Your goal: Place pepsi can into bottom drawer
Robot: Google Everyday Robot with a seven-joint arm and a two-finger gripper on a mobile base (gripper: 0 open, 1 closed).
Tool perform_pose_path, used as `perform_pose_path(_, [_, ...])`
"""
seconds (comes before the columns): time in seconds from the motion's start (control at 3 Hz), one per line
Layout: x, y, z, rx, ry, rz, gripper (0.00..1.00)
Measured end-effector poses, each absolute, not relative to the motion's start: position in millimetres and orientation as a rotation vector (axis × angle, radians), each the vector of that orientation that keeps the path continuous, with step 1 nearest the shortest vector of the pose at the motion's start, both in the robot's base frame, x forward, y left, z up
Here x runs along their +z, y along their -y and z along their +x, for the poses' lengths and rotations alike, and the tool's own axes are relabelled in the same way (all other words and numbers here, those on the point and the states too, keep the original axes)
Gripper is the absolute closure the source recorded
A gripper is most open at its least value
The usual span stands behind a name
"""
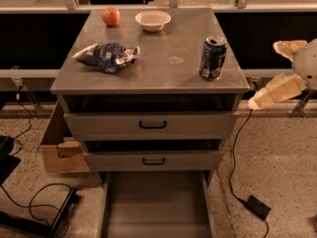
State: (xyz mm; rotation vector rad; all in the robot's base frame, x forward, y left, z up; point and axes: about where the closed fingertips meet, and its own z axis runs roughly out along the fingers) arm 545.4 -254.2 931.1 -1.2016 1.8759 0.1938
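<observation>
1. While the pepsi can (pixel 213 57) stands upright near the right front corner of the grey counter (pixel 168 76), the tool (pixel 264 74) hangs off the counter's right side, apart from the can, its two pale fingers spread wide and gripping nothing
2. Below the two upper drawers (pixel 188 125) with black handles, the bottom drawer (pixel 153 207) is pulled out towards the camera
3. A crinkled blue chip bag (pixel 108 57) lies on the counter's left half; a red apple (pixel 111 16) and a white bowl (pixel 152 20) sit near its back edge
</observation>
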Motion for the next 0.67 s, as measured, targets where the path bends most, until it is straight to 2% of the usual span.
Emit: perform_pose_path(0.67, [926.2,252.2,557.1,0.201,-1.843,-1.151,0.00])
